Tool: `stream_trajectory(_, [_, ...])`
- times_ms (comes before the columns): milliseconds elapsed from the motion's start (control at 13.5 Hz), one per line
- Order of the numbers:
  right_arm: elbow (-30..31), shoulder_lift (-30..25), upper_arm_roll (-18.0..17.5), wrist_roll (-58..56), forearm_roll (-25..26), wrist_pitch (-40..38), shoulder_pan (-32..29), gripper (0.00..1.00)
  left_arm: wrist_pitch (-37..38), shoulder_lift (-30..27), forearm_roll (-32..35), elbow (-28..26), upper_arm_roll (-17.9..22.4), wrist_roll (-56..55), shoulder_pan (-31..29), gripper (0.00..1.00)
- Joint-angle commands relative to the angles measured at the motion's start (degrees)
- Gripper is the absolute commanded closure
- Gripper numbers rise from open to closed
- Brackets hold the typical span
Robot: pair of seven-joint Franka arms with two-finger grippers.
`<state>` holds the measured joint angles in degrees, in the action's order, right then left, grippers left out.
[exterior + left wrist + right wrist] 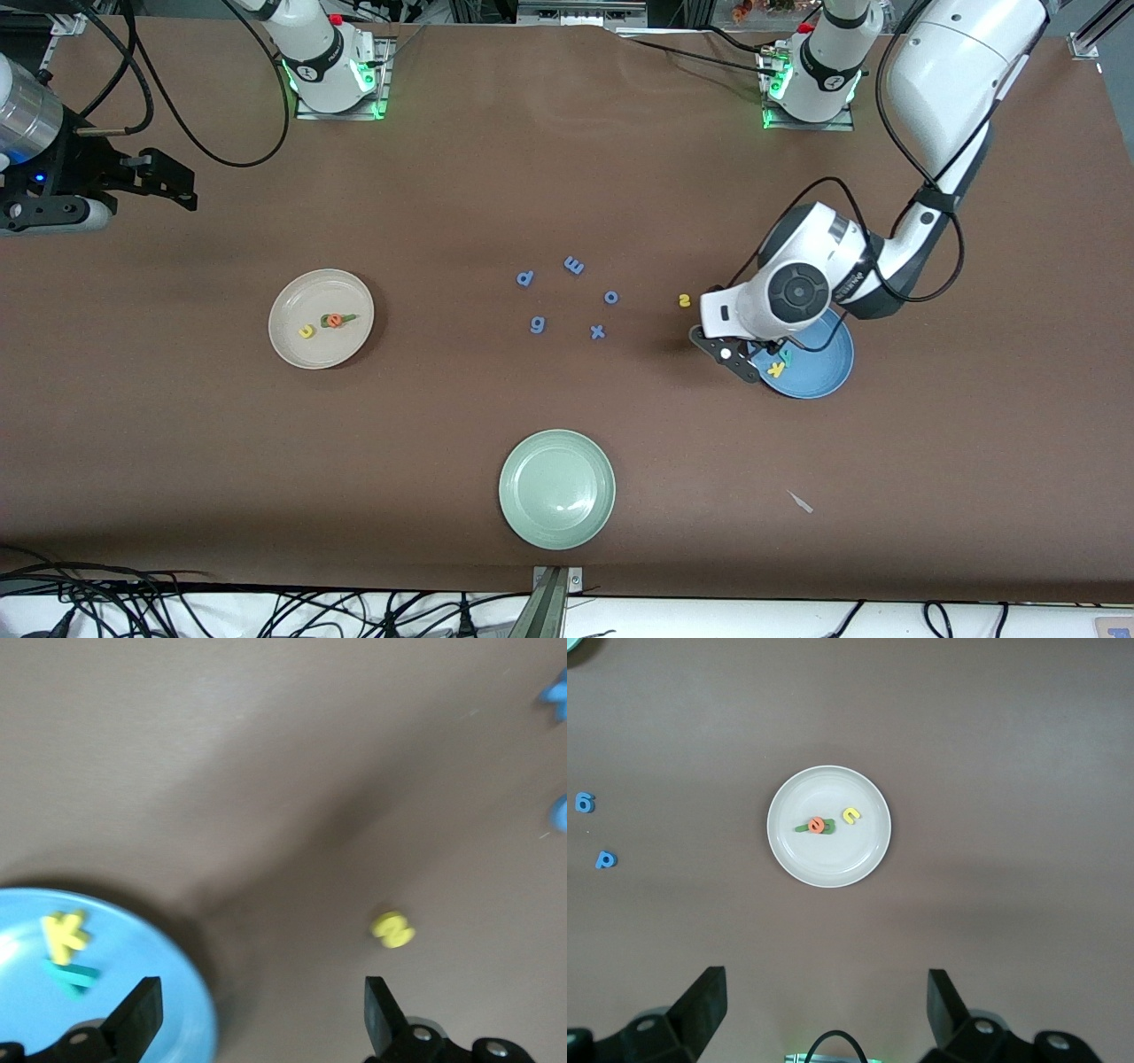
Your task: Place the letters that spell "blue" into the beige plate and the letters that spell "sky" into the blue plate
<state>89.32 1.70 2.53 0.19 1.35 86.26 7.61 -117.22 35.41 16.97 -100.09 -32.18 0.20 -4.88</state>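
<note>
The beige plate holds a yellow u, an orange e and green letter pieces partly under the e. The blue plate holds a yellow k and a teal y. A yellow s lies on the table beside the blue plate, toward the right arm's end. My left gripper hangs open and empty over that plate's rim. My right gripper waits open, high above the table.
Several periwinkle-blue letters lie scattered mid-table. A pale green plate sits nearest the front camera. A small pale scrap lies toward the left arm's end. The left arm covers part of the blue plate.
</note>
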Motion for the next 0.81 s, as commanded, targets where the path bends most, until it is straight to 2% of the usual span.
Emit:
stream_trajectory(0, [-0.29,-0.21,0.11,-0.81,-0.55,-0.65,-0.23,0.00,0.41,-1.05,-1.32,-2.29,-1.39,-11.58,1.09,0.00])
stream_trajectory(222, [-0.29,-0.21,0.11,-0.81,-0.55,-0.65,-0.23,0.00,-1.07,-1.05,-1.15,-4.49,-2.54,-23.45,1.18,0.02])
stream_trajectory(370, [-0.29,-0.21,0.11,-0.81,-0.55,-0.65,-0.23,0.00,-7.99,-1.40,-0.27,-8.79,-2.71,-30.58,1.97,0.05])
stream_trajectory(593, [-0.29,-0.21,0.11,-0.81,-0.56,-0.65,-0.23,0.00,-9.96,-0.97,4.73,-9.69,-2.71,-34.11,2.06,0.10])
stream_trajectory(741, [-0.29,-0.21,0.11,-0.81,-0.55,-0.65,-0.23,0.00,-9.96,-0.70,5.62,-9.77,-2.63,-36.84,3.11,0.13])
